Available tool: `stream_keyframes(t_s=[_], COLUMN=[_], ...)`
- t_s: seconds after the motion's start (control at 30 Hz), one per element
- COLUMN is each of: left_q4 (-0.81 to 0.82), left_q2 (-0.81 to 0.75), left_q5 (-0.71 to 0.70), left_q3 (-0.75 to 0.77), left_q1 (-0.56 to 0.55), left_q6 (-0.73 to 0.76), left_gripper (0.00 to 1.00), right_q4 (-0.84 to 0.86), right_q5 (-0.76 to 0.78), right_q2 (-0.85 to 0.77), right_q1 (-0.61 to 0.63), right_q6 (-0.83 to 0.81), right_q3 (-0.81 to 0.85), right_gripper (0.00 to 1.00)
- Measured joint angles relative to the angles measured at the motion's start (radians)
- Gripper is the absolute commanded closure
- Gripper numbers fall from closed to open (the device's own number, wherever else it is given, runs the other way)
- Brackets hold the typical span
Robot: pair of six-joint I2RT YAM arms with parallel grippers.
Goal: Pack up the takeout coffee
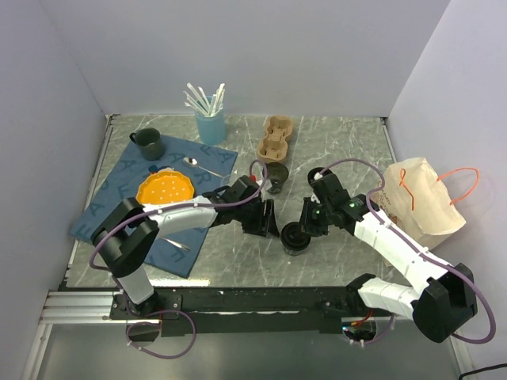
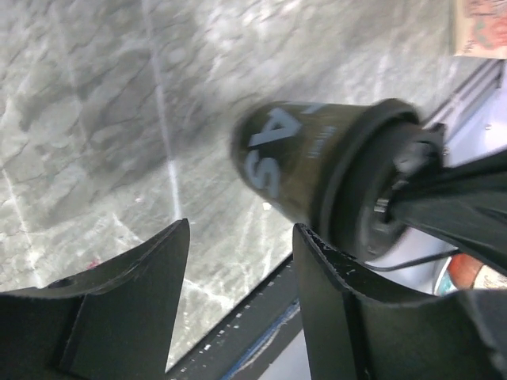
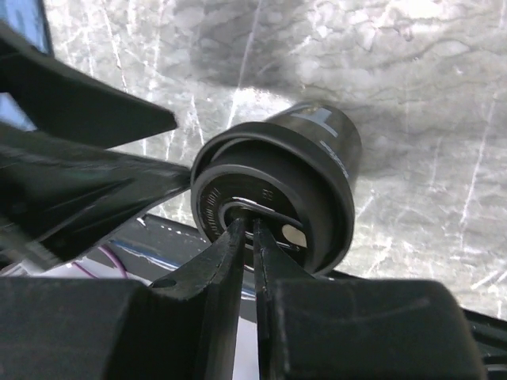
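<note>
Nearest, the right tool is narrowed onto the round black lid of the takeout coffee, upright on the grey veined table. The left tool stands wide and empty just beside it. Right of the right tool sits a paper bag; pale walls surround.

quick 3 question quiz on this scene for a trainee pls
1. True or false: the small black tapered disposable cup is outside the cream paper bag with orange handles.
2. Fill in: the left gripper has its jaws ____.
3. What pinches the cup's round black plastic lid? A left gripper B right gripper C nothing
Key: 1 true; 2 open; 3 B
</note>
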Motion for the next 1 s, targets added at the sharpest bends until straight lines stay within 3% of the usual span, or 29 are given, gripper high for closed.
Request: stream_keyframes(t_s=[0.3,0.5,0.67,0.7,0.77,0.9,1.0], left_q4=[0.008,-0.061,-0.117,-0.121,-0.132,-0.162,-0.18], left_q2=[0.034,-0.009,-0.131,-0.158,-0.203,-0.268,-0.307], left_q5=[-0.048,-0.118,-0.187,-0.2,-0.225,-0.277,-0.317], left_q3=[-0.081,-0.064,-0.03,-0.029,-0.028,-0.029,-0.039], left_q1=[0.0,0.0,0.0,0.0,0.0,0.0,0.0], left_q6=[-0.003,0.008,0.023,0.027,0.029,0.034,0.034], left_gripper=[0.39,0.33,0.16,0.13,0.01,0.03,0.03], right_q4=[0.029,-0.054,-0.112,-0.116,-0.129,-0.188,-0.221], right_q5=[-0.008,0.019,0.039,0.042,0.051,0.109,0.152], right_q2=[-0.005,-0.004,-0.004,-0.005,-0.004,0.018,0.061], right_q1=[0.0,0.0,0.002,0.003,0.011,0.073,0.122], right_q6=[0.008,-0.006,-0.03,-0.037,-0.045,-0.061,-0.076], right_q3=[-0.016,0.058,0.211,0.225,0.246,0.264,0.283], right_gripper=[0.8,0.67,0.43,0.33,0.24,0.06,0.0])
